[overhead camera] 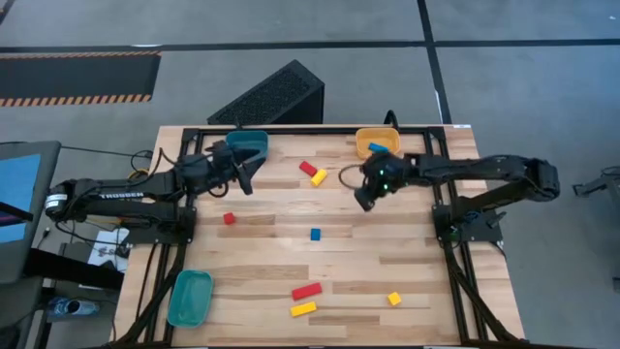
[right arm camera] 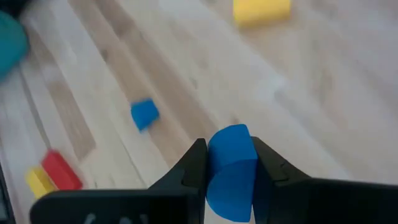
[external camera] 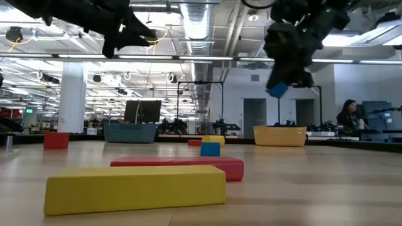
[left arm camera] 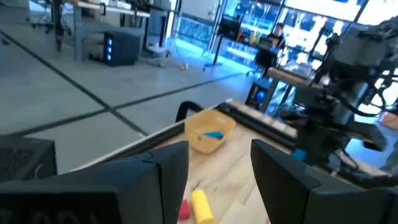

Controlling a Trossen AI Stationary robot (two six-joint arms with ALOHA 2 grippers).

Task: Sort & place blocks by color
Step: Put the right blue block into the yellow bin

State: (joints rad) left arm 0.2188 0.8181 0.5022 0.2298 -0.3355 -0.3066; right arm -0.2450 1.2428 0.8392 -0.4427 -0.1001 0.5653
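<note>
My right gripper (overhead camera: 368, 197) hangs above the middle of the table, shut on a blue block (right arm camera: 231, 169) that is lifted well clear in the low view (external camera: 276, 90). My left gripper (left arm camera: 217, 168) is open and holds nothing; it hovers beside the far teal bin (overhead camera: 248, 145). Loose blocks lie flat on the wood: a red and a yellow one (overhead camera: 312, 173), a red cube (overhead camera: 230, 218), a blue cube (overhead camera: 315, 234), a red bar (overhead camera: 306, 290), a yellow bar (overhead camera: 303, 309) and a yellow cube (overhead camera: 394, 299). Another blue block (left arm camera: 213, 134) lies in the orange bin (overhead camera: 360, 143). My right gripper pinches the blue block between its two fingers, which press on two opposite side faces (right arm camera: 214, 163). The fingers come from above, slanting down. The block is lifted clear of the table, and its rounded end (right arm camera: 230, 134) sticks out past the fingertips.
A second teal bin (overhead camera: 189, 296) sits at the near left corner. A thin cable loop hangs above the wood on my right gripper. Black frame rails run along the table's far edge and sides. Open wood lies between the blue cube and the near bars.
</note>
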